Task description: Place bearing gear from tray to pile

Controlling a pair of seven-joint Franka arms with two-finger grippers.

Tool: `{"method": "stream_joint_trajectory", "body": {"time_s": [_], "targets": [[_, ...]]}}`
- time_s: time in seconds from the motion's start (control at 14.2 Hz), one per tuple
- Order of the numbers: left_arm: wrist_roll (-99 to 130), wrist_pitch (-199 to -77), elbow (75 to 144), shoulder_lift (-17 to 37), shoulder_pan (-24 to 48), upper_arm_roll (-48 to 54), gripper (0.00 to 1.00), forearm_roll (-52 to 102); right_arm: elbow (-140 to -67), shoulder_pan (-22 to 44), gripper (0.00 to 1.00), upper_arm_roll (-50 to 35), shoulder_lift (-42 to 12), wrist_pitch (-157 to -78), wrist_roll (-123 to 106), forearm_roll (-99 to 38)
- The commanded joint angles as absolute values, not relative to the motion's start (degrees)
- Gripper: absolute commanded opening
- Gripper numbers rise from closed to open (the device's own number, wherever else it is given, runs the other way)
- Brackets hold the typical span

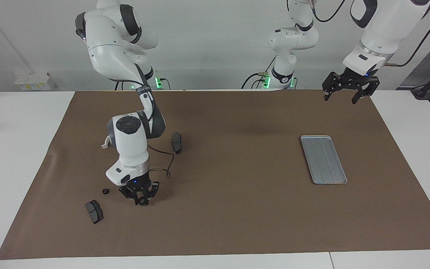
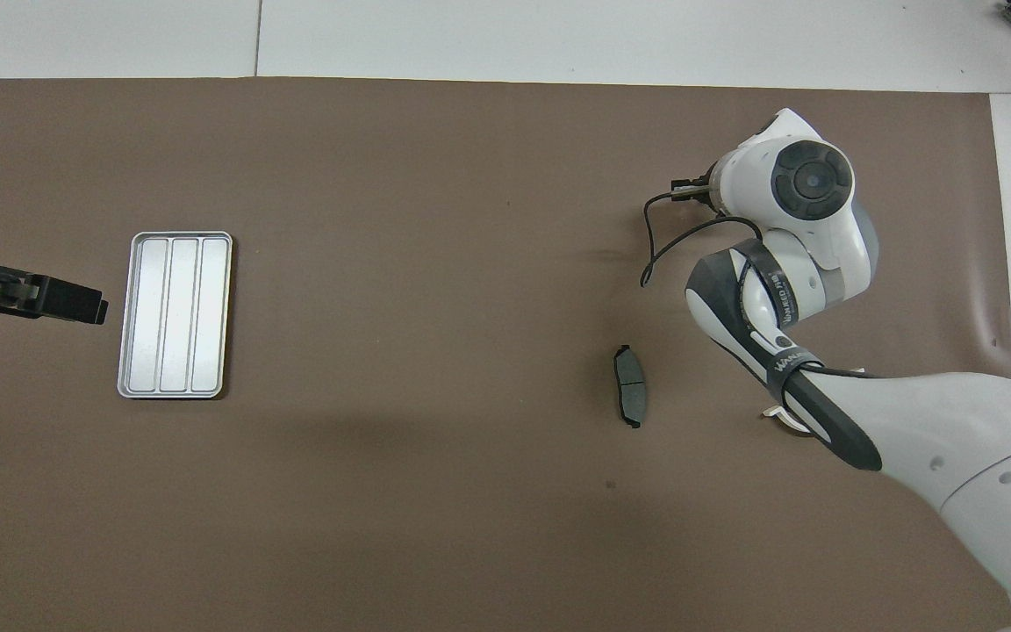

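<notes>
Facing view is showing a white table [image 1: 13,157] with a big brown mat [image 1: 237,216] covering most of it. The right arm is reaching well out over the mat toward its own end of the table, where the pile is lying. The left arm is just waiting, with the left gripper [image 1: 349,93] hanging in the air over the mat's corner at that arm's end, jaws spread apart with nothing in them.

The tray [image 1: 323,160] is sitting flat on the mat toward the left arm's end, well apart from everything else.

Over at the pile, the white half-ring bracket [image 1: 105,144] is mostly hiding under the right arm, so only one end is peeking out. One dark brake pad [image 1: 177,142] is lying beside the arm's elbow, nearer to the robots. A second brake pad [image 1: 94,211] is lying farther out, with a small black gear [image 1: 105,191] just beside it.

The right gripper [image 1: 139,198] is pointing down at a slant, low over the mat near those two. Its jaws are clamping the bearing gear [image 1: 141,202], a little black round thing showing between the fingertips. Can't tell if it's touching the mat.
</notes>
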State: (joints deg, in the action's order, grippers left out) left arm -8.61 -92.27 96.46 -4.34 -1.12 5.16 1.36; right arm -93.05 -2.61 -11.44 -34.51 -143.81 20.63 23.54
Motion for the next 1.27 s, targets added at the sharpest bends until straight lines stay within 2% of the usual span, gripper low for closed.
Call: {"method": "stream_joint_trajectory", "body": {"time_s": [0.0,0.21,0.35,0.49,0.56,0.85,1.2], "targets": [[-8.17,-92.02,97.82,-5.71,-2.20,5.98,1.00,1.76,-93.25,-5.27,0.15,-12.48,-34.80,-143.17,19.34,24.26],[-8.17,-92.02,97.82,-5.71,-2.20,5.98,1.00,1.76,-93.51,-5.89,0.17,-12.39,-34.72,-143.00,19.51,24.26],[-8.17,-91.93,97.82,-5.71,-2.20,5.98,1.00,1.76,-94.22,-6.42,0.33,-12.39,-34.72,-143.09,19.60,24.26],[-8.17,-92.02,97.82,-5.71,-2.20,5.98,1.00,1.76,-94.31,-6.24,0.55,-12.48,-34.72,-142.74,20.04,24.26],[-8.17,-92.11,97.82,-5.71,-2.20,5.98,1.00,1.76,-94.31,-6.24,0.62,-12.48,-34.63,-142.56,20.21,24.17],[-8.17,-92.02,97.82,-5.71,-2.20,5.98,1.00,1.76,-93.78,-5.89,0.66,-12.65,-33.76,-140.46,20.39,24.17],[-8.17,-92.02,97.82,-5.71,-2.20,5.98,1.00,1.76,-93.34,-5.45,0.66,-12.83,-23.84,-127.21,19.42,15.75]]}}
